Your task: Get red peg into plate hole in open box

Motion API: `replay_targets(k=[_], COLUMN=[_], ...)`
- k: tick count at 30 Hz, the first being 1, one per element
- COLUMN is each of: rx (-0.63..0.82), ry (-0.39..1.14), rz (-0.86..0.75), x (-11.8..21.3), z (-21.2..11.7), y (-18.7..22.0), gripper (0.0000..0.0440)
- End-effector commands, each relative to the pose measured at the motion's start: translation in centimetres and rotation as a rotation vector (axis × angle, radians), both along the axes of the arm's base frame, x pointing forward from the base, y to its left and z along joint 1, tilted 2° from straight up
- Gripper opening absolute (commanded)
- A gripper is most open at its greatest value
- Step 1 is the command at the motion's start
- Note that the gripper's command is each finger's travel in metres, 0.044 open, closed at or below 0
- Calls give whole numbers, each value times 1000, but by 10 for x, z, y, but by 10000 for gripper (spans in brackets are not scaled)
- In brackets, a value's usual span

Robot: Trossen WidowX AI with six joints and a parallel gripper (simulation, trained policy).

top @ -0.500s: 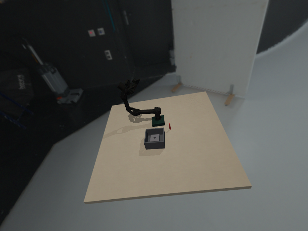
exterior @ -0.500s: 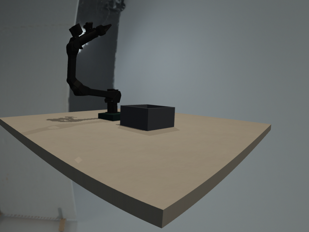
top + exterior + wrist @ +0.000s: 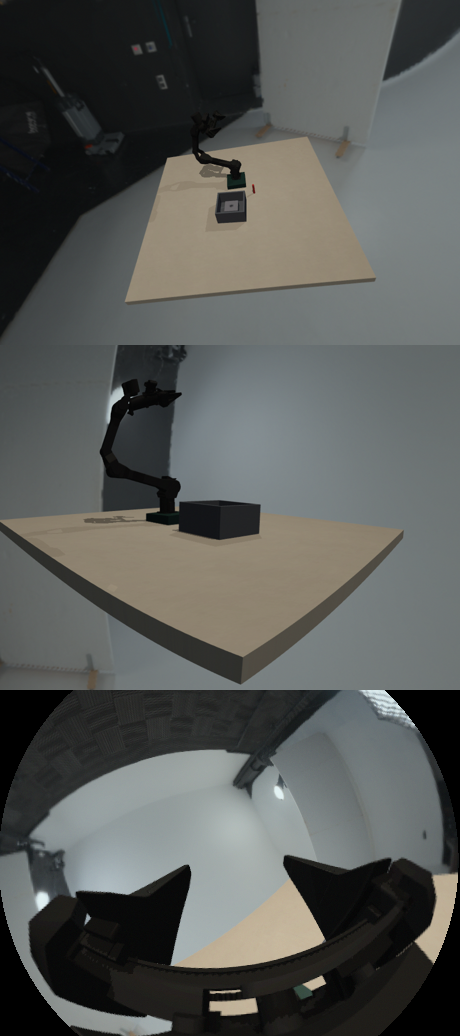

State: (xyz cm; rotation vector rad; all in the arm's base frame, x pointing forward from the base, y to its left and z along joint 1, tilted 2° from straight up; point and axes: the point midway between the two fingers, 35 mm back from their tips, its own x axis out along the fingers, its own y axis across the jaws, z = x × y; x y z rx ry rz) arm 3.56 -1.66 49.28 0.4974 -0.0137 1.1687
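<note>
The red peg stands upright on the table, just right of the box in the top view; it does not show in the exterior view or the wrist view. The open dark grey box sits in front of the arm's base. Inside lies a light plate with a dark hole at its middle. My gripper is open and empty, high above the table and far from both peg and box. Its fingers point sideways, away from the tabletop.
The arm stands on a dark green base behind the box, close to the peg. The box walls rise around the plate. The wooden table ends in a straight front edge in the top view.
</note>
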Motion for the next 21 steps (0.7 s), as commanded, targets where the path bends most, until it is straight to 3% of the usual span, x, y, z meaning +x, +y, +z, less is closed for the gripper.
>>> replay_targets(k=[1, 11, 21], rx=[-88, -257, -392], ry=[119, 417, 715], rz=[-36, -167, -319], x=[5, 36, 73], z=[-17, -70, -135], y=[40, 109, 143], gripper=[440, 440, 440])
